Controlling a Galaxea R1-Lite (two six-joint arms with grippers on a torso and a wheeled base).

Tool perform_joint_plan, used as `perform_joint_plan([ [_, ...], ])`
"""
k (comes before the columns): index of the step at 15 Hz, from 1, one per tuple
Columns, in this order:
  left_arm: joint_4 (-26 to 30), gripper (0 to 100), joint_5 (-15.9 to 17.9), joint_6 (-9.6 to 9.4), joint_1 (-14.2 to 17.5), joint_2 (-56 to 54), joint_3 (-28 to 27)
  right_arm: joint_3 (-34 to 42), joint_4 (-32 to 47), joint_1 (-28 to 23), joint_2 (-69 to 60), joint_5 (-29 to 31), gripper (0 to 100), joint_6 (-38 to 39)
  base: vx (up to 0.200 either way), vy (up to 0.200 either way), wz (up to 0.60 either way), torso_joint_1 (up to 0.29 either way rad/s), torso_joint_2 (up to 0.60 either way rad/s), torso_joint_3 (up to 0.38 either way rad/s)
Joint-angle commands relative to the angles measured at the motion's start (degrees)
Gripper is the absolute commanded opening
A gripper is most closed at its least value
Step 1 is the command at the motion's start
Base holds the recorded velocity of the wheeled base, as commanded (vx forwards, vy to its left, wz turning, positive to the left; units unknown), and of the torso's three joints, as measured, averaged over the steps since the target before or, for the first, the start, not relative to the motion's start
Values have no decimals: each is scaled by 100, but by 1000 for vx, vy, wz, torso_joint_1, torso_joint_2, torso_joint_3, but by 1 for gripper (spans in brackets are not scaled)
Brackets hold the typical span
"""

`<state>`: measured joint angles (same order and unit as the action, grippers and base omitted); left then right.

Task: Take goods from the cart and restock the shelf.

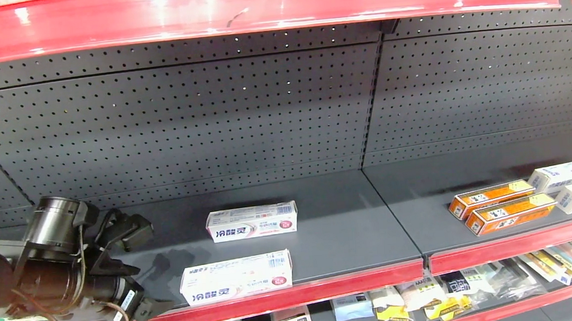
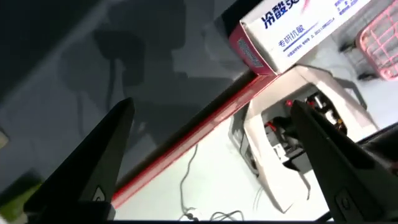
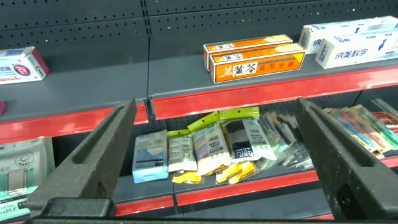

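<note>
Two white toothpaste boxes lie on the grey shelf, one near the front edge and one farther back. My left gripper hovers over the shelf's front left part, just left of the front box, open and empty. In the left wrist view the open gripper hangs over the red shelf lip, with the front box beyond it and the pink cart at the corner. My right gripper is open and empty, facing the shelves from some way off.
Two orange boxes and white boxes lie on the right shelf section. Hanging packets fill the lower shelf. A red-edged shelf runs overhead. Bare shelf floor lies behind and between the boxes.
</note>
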<state>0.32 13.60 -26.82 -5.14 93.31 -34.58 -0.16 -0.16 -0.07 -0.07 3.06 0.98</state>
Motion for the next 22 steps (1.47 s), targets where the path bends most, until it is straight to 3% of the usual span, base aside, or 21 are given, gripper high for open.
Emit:
perform_joint_plan([
  [1, -111, 100, 19, -368, 49, 583, -127, -2, -2, -1, 7, -7, 100, -1, 0, 0, 0, 0, 0, 0],
  [4, -251, 100, 28, -640, 31, 803, -233, 7, -2, -1, 7, 2, 100, -1, 0, 0, 0, 0, 0, 0],
  [5, -251, 100, 37, -895, 31, 847, -233, 7, -2, -1, 7, 2, 100, -1, 0, 0, 0, 0, 0, 0],
  [6, -251, 100, 63, -1036, 31, 847, -224, 7, -2, -1, 7, 2, 100, -1, 0, 0, 0, 0, 0, 0],
  [12, -251, 100, 186, -1071, 40, 803, -242, 7, -2, -1, 7, 2, 100, -1, 0, 0, 0, 0, 0, 0],
  [15, -260, 100, 380, -1062, -189, 777, -233, 7, -2, -1, 7, 2, 100, -1, 0, 0, 0, 0, 0, 0],
  [22, -612, 100, 371, -1080, -417, 1023, -418, -2, -2, -1, 7, 2, 100, -1, 0, 0, 0, 0, 0, 0],
])
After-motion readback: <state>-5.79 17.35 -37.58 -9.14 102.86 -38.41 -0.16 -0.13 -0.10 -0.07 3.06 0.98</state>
